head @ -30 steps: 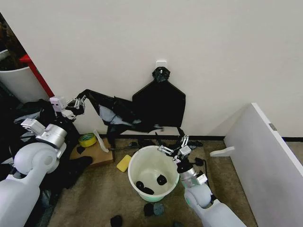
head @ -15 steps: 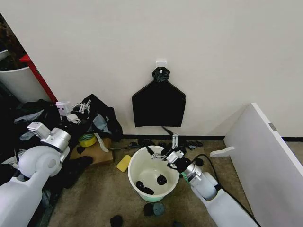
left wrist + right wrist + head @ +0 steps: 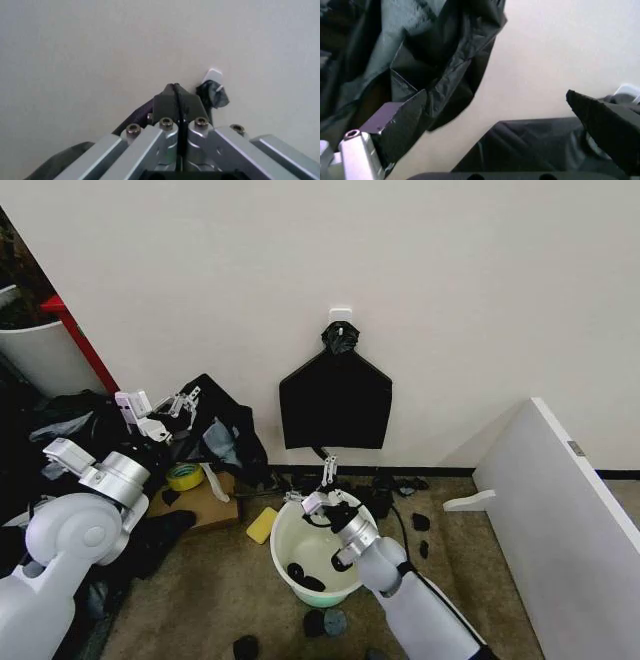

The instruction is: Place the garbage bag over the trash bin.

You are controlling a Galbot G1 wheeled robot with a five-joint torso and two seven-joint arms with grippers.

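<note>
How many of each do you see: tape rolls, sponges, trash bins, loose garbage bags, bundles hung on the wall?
Tape roll: 1
Sponge: 1
Trash bin: 1
Garbage bag: 1
Hanging bundle: 1
Total: 5

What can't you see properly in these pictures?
- Head view: the arm of the open right gripper covers the right rim of the round cream-white plastic trash bin.
- Head view: folds of the crinkled glossy black plastic garbage bag hide its mouth.
- Left wrist view: shut fingers of the left gripper hide where they pinch it.
</note>
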